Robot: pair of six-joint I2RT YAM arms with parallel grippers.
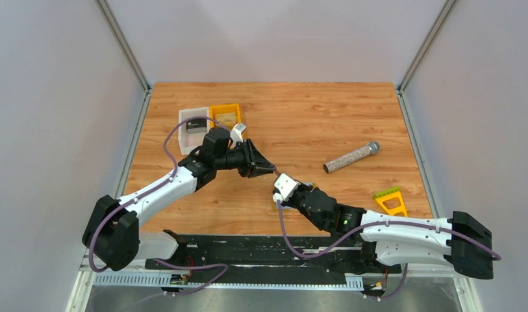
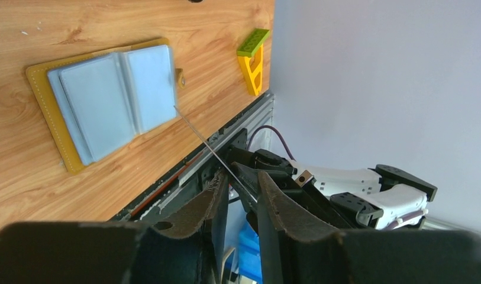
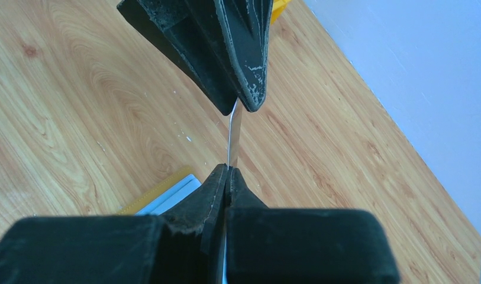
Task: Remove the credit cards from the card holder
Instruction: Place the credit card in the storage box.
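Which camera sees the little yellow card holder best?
Left wrist: the card holder lies open, both blue panels showing. Right wrist catches only a corner; the top view doesn't show it clearly.

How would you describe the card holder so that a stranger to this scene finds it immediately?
On the wooden table, look toward the near edge. In the left wrist view the card holder lies left of the yellow tool with a green top. Only it lies open: two light-blue panels framed in mustard-tan.
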